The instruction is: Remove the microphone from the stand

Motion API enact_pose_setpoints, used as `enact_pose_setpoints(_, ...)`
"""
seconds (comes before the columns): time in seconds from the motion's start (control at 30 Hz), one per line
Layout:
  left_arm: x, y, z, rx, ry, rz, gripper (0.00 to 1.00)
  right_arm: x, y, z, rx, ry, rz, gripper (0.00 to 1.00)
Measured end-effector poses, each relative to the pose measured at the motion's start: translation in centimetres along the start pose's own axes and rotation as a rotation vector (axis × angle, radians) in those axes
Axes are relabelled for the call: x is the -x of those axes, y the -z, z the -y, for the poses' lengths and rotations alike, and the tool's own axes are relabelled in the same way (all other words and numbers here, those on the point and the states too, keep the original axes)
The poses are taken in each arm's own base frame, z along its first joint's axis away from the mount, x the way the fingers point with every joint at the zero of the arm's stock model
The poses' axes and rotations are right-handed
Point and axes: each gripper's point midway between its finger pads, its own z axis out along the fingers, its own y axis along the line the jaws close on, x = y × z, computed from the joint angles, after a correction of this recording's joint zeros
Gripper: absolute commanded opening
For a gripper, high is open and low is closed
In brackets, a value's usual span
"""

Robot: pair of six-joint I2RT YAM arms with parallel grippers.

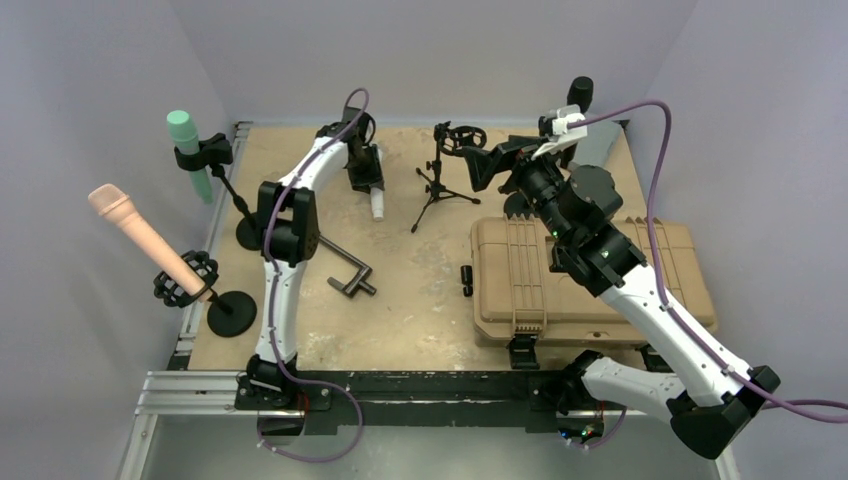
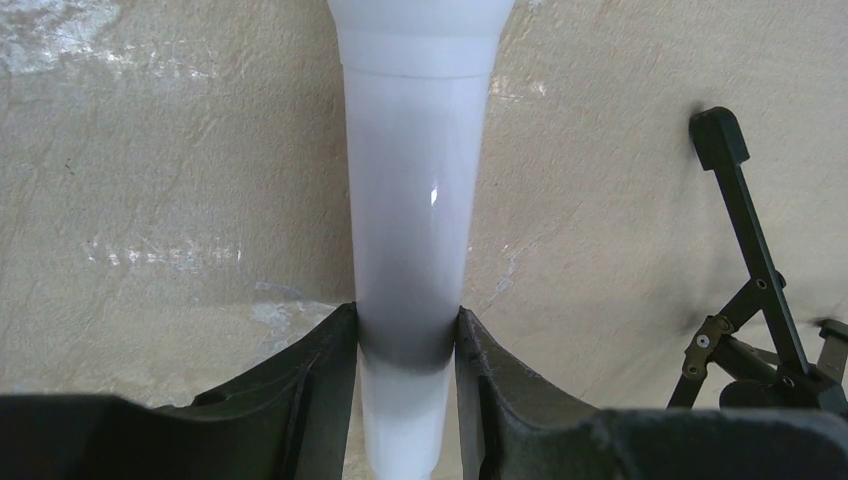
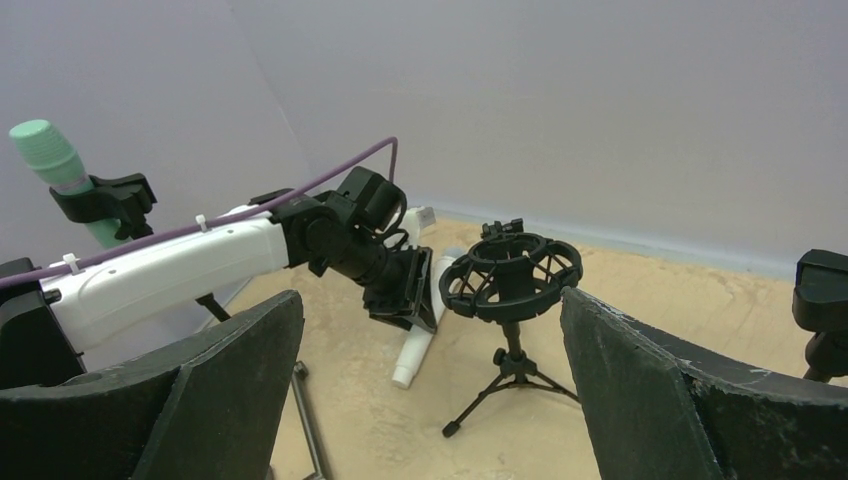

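My left gripper (image 1: 366, 178) is shut on a white microphone (image 1: 377, 205), with both fingers pressed on its narrow body (image 2: 415, 200). The microphone is tilted, and its lower end is at or just above the tabletop, left of the stand (image 3: 418, 340). The black tripod stand (image 1: 443, 178) is at the back centre. Its round shock mount (image 3: 512, 278) is empty. My right gripper (image 1: 482, 165) is open and empty, level with the mount and just right of it; the mount shows between its fingers (image 3: 430, 295). The stand's legs show in the left wrist view (image 2: 750, 300).
A green microphone (image 1: 185, 140) and a peach microphone (image 1: 140, 235) sit in stands at the left edge. A tan hard case (image 1: 590, 270) lies under my right arm. A black microphone (image 1: 580, 92) stands at the back right. A black bent bar (image 1: 350, 270) lies mid-table.
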Motion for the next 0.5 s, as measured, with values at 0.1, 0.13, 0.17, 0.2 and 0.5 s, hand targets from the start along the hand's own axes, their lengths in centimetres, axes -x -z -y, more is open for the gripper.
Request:
enact_pose_setpoints(0.1,-0.2,0.1,0.0,-0.008,0.002,-0.01,0.4,-0.1,0.0,0.0,0.0,0.0,-0.002,0.99)
enact_pose_setpoints(0.13,-0.2,0.1,0.0,-0.009,0.001,-0.012,0.44,-0.1,0.0,0.0,-0.001,0.001,-0.003,0.99)
enact_pose_setpoints(0.17,-0.3,0.1,0.0,-0.01,-0.001,-0.014,0.48,-0.2,0.0,0.0,-0.001,0.001,-0.003,0.99)
enact_pose_setpoints(0.2,-0.3,0.1,0.0,-0.01,-0.006,-0.017,0.51,-0.2,0.0,0.0,0.0,0.001,-0.003,0.99)
enact_pose_setpoints(0.5,-0.6,2.6,0.5,-0.032,-0.023,-0.027,0.73,-0.8,-0.2,0.1,-0.001,0.003,-0.022,0.99)
